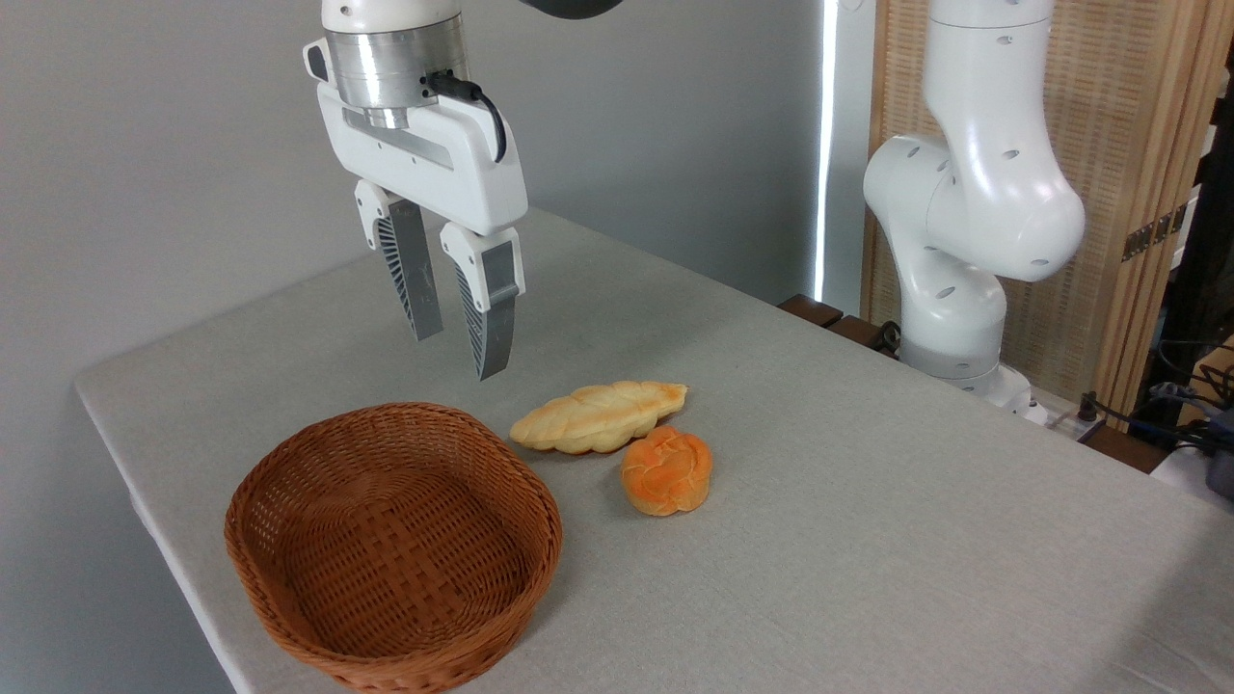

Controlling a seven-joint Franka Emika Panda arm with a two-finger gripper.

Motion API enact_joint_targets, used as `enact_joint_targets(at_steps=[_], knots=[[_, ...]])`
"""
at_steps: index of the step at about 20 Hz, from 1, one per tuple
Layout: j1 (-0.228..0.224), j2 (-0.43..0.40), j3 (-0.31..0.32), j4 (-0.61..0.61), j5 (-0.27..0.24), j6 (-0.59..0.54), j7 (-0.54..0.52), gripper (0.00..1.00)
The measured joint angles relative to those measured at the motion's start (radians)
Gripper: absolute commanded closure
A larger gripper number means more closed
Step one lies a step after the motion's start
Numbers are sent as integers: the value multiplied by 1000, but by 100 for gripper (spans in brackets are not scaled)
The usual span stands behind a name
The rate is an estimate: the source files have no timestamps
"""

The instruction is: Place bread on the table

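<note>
in the fixed camera view, the gripper (459,355) is hanging in the air above the far rim of the wicker basket (393,546), its two fingers (416,280) spread fully apart and pinching nothing. the bread (666,469) is sitting on the table (868,501), outside the basket and to its right, with its knotted top facing up. it is lying just beside the long pale braided loaf (599,416), and the two seem to be nearly touching, though the gap is hard to judge. the basket is sitting empty, so the bun is probably already lying where the task is asking for it, and the gripper is likely hanging clear because nothing is left to carry. the arm's base (964,241) is standing at the table's far right edge, well apart from the food. no brand, label or readable writing is showing on the arm, basket or cloth.
</note>
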Motion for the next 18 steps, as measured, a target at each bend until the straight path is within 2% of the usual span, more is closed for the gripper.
enact_joint_targets(at_steps=[2,4,7,18], knots=[[62,0,-55,1,0,0,0,0],[95,0,-84,1,0,-3,0,0],[101,-1,-88,4,0,-39,1,0],[107,-8,-88,-1,0,-44,36,0]])
